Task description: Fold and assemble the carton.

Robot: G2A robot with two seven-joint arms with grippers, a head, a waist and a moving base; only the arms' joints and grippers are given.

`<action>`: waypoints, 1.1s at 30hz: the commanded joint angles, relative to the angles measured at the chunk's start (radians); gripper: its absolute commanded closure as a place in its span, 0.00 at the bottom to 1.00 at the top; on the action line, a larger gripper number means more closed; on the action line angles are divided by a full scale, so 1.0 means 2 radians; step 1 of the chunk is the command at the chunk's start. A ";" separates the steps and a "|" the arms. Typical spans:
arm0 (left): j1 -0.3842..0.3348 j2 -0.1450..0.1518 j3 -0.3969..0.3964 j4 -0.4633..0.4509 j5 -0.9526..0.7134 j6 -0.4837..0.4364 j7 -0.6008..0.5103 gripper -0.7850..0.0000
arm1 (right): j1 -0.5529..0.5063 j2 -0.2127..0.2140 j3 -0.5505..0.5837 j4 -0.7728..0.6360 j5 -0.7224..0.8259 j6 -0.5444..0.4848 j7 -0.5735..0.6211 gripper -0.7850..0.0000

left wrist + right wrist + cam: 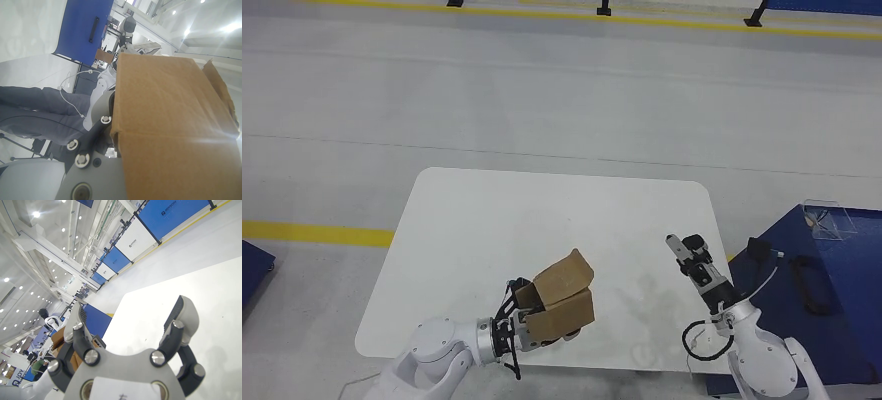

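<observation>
Left gripper (525,322) clamped on brown cardboard carton (560,293), over middle of white rounded table's near side. Right gripper (130,308) spread wide, empty, well apart; carton lies to its left.

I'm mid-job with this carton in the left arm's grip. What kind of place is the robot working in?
Most likely a large factory or test hall: yellow floor lines, blue and white partition panels, and a high ceiling with rows of lamps. Another robot stands in the background.
</observation>
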 commanded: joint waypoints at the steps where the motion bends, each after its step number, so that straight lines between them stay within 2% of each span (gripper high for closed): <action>1: 0.000 0.000 0.000 0.000 0.000 0.000 0.000 1.00 | 0.000 0.000 0.000 0.000 0.000 0.000 0.001 0.00; 4: 0.000 0.000 0.000 0.000 0.000 0.000 0.000 1.00 | 0.000 0.000 0.000 0.000 0.000 0.000 0.001 0.00; 6: -0.001 -0.002 -0.005 -0.019 -0.011 0.037 0.061 1.00 | 0.000 0.000 0.000 0.000 0.000 0.000 0.001 0.00; 8: 0.002 -0.006 -0.004 -0.063 -0.049 0.104 0.143 1.00 | 0.000 0.000 0.000 0.000 0.000 0.000 0.001 0.00; 11: 0.007 -0.018 0.006 -0.131 -0.144 0.176 0.306 1.00 | 0.000 0.000 0.000 0.000 0.000 0.000 0.001 0.00; 13: 0.012 -0.028 0.019 -0.156 -0.218 0.184 0.403 1.00 | 0.000 0.000 0.000 0.000 0.000 0.000 0.001 0.00; 14: 0.015 -0.037 0.037 -0.168 -0.279 0.178 0.478 1.00 | 0.000 0.000 0.000 0.000 0.000 0.000 0.001 0.00; 16: 0.014 -0.053 0.059 -0.175 -0.394 0.115 0.613 1.00 | 0.000 0.000 0.000 0.000 0.000 0.000 0.001 0.00; 17: 0.005 -0.060 0.075 -0.180 -0.431 0.090 0.667 1.00 | 0.000 0.000 0.000 0.000 0.000 0.000 0.001 0.00; 19: -0.009 -0.076 0.091 -0.170 -0.512 -0.013 0.768 1.00 | 0.000 0.000 0.000 0.000 0.000 0.000 0.001 0.00; 20: -0.022 -0.083 0.107 -0.169 -0.536 -0.039 0.807 1.00 | 0.000 0.000 0.000 0.000 0.000 0.000 0.001 0.00; 22: -0.044 -0.096 0.119 -0.142 -0.584 -0.126 0.862 1.00 | 0.000 0.000 0.000 0.000 0.000 0.000 0.001 0.00; 25: -0.080 -0.113 0.141 -0.093 -0.603 -0.216 0.933 1.00 | 0.000 0.000 0.000 0.000 0.000 0.000 0.001 0.00; 27: -0.105 -0.124 0.156 -0.065 -0.599 -0.256 0.973 1.00 | 0.000 0.000 0.000 0.000 0.000 0.000 0.001 0.00; 33: -0.168 -0.152 0.185 0.042 -0.573 -0.345 1.025 1.00 | 0.000 0.000 0.000 0.000 0.000 0.000 0.001 0.00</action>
